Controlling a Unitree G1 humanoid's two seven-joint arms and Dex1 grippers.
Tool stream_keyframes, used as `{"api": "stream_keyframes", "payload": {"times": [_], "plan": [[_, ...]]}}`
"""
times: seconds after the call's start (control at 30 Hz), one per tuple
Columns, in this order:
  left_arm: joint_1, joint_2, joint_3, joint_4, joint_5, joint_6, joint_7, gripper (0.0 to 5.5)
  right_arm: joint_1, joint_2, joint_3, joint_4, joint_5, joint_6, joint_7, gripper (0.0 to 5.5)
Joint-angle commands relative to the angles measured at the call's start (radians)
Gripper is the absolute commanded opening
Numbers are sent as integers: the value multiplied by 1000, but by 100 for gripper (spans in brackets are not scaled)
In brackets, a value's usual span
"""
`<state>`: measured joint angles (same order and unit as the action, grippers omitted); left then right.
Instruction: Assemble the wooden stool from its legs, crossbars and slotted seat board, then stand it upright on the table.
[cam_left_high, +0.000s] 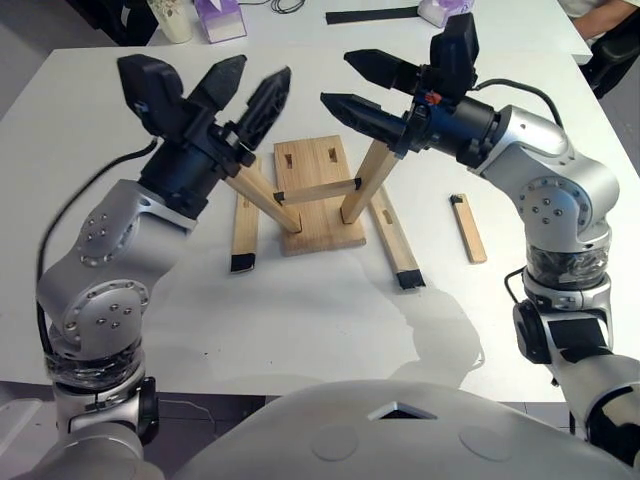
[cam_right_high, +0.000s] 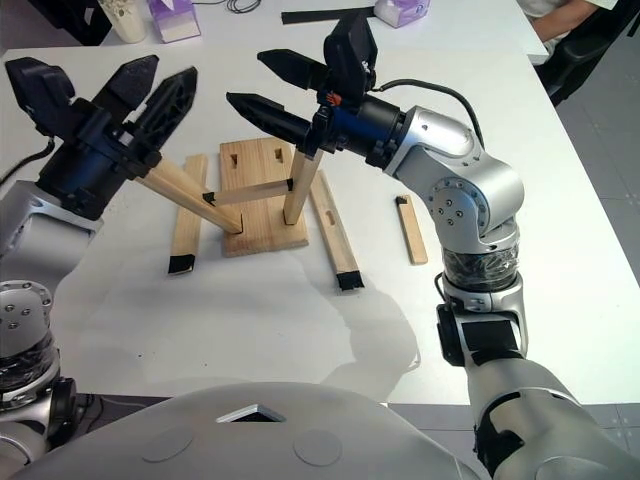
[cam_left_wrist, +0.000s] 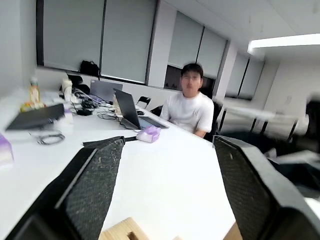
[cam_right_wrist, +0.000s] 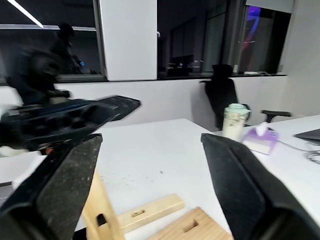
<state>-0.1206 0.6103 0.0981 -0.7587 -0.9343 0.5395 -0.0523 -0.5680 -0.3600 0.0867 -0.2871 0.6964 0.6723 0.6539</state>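
Two pale wooden legs stand slanted on the flat slotted wooden seat board (cam_left_high: 318, 235) on the white table (cam_left_high: 300, 320), the left leg (cam_left_high: 262, 192) and right leg (cam_left_high: 367, 182) joined by a thin wooden crossbar (cam_left_high: 318, 190). The black left gripper (cam_left_high: 264, 68) and right gripper (cam_left_high: 335, 77) both gape wide with nothing clasped, each at a leg's top end.

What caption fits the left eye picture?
Black left gripper and right gripper, both open, above two pale wooden legs joined by a crossbar on the slotted wooden seat board.

Bright overhead lighting; soft shadows on the table (cam_left_high: 300, 320).
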Motion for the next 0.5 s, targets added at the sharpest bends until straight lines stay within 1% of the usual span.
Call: {"api": "stream_keyframes", "payload": {"times": [0.03, 0.1, 0.2, 0.23, 0.3, 0.33, 0.4, 0.5], "plan": [[117, -16, -71, 100, 61, 59, -49, 330, 51, 14, 24, 58, 15, 96, -16, 365], [81, -35, -3, 104, 38, 21, -48, 330, 19, 44, -35, 54, 95, 116, -32, 365], [-3, -76, 136, 102, -60, -50, -20, 330, -56, 83, -179, 55, 270, 144, -91, 365], [-36, -88, 189, 102, -117, -75, -4, 330, -87, 86, -233, 69, 319, 145, -116, 365], [-93, -95, 279, 109, -213, -108, 33, 330, -125, 73, -306, 95, 361, 133, -149, 365], [-112, -95, 320, 119, -254, -121, 50, 330, -131, 59, -326, 110, 353, 119, -153, 365], [-104, -92, 384, 152, -288, -134, 60, 330, -117, 23, -327, 142, 286, 90, -148, 365], [-28, -97, 391, 239, -208, -123, 42, 330, -61, -9, -278, 187, 133, 2, -144, 365]]}}
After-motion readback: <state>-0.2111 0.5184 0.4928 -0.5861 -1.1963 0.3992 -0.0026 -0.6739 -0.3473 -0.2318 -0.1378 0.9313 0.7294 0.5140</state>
